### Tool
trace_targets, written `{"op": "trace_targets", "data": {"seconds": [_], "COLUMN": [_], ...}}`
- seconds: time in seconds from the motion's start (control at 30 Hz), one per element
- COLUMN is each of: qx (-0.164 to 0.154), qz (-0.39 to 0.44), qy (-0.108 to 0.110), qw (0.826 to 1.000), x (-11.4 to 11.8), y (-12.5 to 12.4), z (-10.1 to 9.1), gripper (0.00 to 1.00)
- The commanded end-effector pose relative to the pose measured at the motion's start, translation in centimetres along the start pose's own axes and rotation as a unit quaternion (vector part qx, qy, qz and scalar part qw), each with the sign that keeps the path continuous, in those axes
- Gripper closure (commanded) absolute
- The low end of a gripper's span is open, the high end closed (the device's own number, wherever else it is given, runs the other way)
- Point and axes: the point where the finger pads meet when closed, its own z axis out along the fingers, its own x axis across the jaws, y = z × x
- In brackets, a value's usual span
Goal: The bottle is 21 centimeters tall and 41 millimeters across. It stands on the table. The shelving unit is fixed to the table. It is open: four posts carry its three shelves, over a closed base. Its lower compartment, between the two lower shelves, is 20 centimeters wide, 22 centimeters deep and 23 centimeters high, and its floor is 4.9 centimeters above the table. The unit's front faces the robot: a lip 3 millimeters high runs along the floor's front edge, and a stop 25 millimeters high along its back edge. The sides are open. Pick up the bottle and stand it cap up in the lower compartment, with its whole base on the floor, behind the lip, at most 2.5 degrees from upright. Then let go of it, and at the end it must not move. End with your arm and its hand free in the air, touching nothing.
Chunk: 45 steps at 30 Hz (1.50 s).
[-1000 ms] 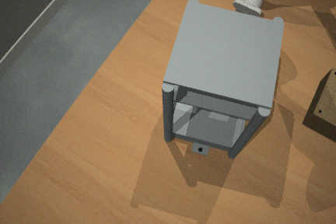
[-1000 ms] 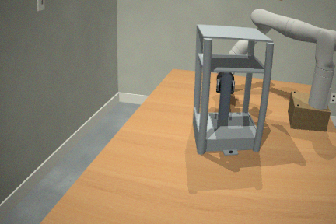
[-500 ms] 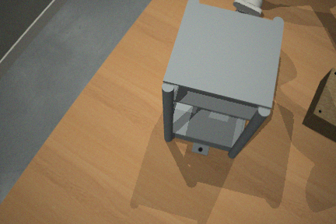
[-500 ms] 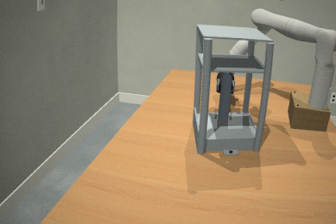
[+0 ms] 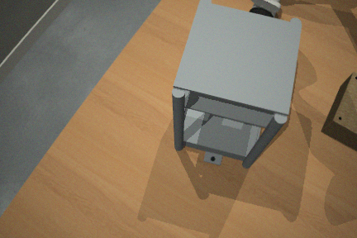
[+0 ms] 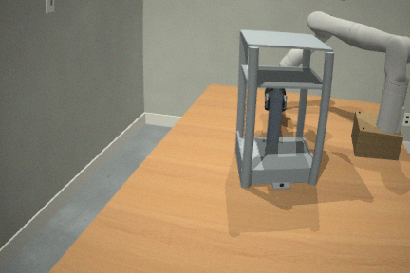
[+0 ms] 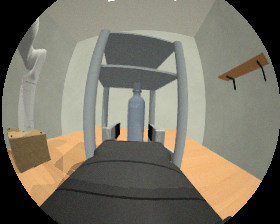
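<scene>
One wide wooden table (image 6: 180, 210) fills a room with grey walls and a grey floor (image 6: 95, 182). On it stands a grey shelving unit with four round posts (image 6: 250, 116). The tall grey bottle (image 7: 136, 117) stands on the unit's base, right between the wide-open black gripper (image 7: 136, 136) fingers, which hold nothing
</scene>
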Motion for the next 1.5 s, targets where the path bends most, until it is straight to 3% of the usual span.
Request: {"op": "trace_targets", "data": {"seconds": [0.0,0.63,1.47], "qx": [-0.002,-0.002,-0.002], "qz": [-0.002,-0.002,-0.002], "qy": [0.003,0.003,0.003], "qw": [1.000,1.000,1.000], "x": [0.2,0.2,0.2], "y": [0.1,0.0,-0.4], "z": [-1.0,-5.0,-5.4], "gripper": [0.00,0.00,0.00]}}
